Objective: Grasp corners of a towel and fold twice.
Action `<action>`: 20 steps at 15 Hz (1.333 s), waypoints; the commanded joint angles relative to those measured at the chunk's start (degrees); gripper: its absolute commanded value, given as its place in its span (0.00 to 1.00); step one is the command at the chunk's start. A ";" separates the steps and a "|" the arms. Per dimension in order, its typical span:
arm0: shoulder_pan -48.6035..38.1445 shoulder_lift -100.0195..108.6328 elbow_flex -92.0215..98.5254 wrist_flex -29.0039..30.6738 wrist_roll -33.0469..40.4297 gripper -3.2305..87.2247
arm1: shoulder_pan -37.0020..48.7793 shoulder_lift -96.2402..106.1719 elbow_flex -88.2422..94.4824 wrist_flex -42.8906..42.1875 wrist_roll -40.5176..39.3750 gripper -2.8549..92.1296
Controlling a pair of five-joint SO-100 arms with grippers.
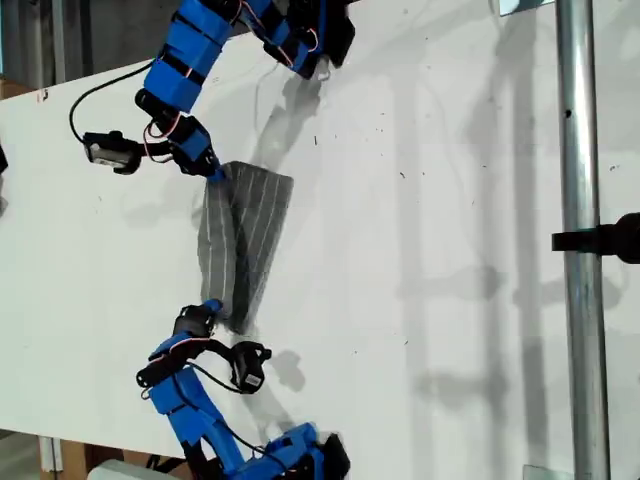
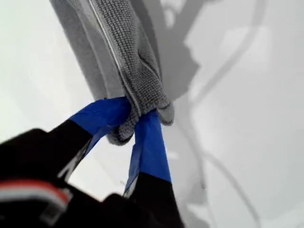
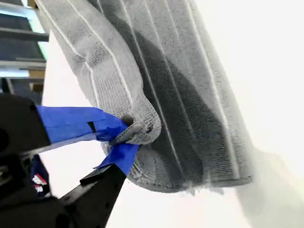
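The grey striped towel lies on the white table, left of the exterior view's middle. Its left part is lifted into a dark fold over the striped lower layer. My first gripper, on the arm reaching in from the exterior view's top, is shut on a bunched corner of the towel, as the first wrist view shows at the gripper. My second gripper, coming from the exterior view's bottom, is shut on another corner, held above the flat layer.
A vertical metal pole with a black clamp stands at the exterior view's right. The table's edge runs across the exterior view's upper left. Arm and cable shadows fall on the table to the right of the towel.
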 commanded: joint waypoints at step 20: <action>7.21 45.44 43.95 -3.96 -17.58 0.25 | -13.71 54.76 47.02 7.47 28.83 0.35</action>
